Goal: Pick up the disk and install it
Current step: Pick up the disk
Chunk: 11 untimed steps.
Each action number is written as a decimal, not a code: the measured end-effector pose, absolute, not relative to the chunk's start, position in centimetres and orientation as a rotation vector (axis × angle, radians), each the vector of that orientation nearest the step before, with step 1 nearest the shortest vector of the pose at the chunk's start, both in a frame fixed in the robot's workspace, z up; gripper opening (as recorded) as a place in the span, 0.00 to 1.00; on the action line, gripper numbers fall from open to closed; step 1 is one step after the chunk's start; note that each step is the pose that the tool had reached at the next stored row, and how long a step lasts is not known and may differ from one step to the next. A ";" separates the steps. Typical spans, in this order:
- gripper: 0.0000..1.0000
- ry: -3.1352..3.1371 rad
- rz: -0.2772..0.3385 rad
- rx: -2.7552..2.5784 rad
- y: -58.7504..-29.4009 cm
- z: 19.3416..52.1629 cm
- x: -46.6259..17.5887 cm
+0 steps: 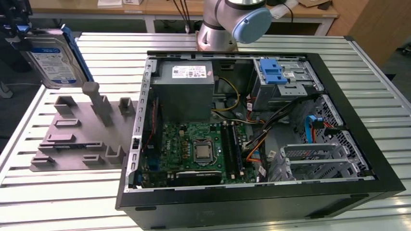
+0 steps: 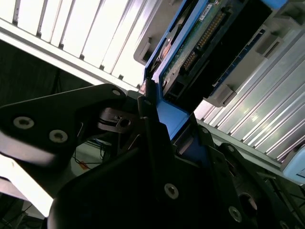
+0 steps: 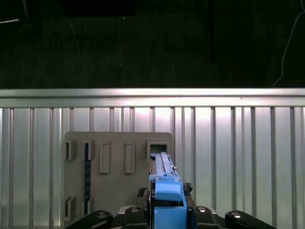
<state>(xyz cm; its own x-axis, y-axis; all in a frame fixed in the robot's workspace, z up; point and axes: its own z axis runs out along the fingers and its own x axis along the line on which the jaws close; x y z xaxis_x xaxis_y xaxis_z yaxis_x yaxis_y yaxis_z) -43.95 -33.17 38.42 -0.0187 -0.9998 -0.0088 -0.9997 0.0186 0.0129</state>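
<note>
Slatted metal bench [image 1: 64, 202] carried a grey holder plate [image 1: 70, 144] beside an open computer case [image 1: 359, 183]. Above that plate, clear of its posts, the claw [image 2: 164, 129] was clamped on the disk [image 1: 55, 60], held on edge by its blue carrier. A firm, steady grip seemed best for carrying it.

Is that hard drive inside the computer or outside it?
Outside. The claw holds the disk in the air over the grey fixture plate, beside the open computer case.
</note>
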 end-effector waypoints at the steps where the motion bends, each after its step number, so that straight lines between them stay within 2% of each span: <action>1: 0.36 -2.240 -0.024 2.199 -33.2 38.5 -43.9; 11: 0.36 -2.240 -0.024 2.199 -33.2 39.3 -43.9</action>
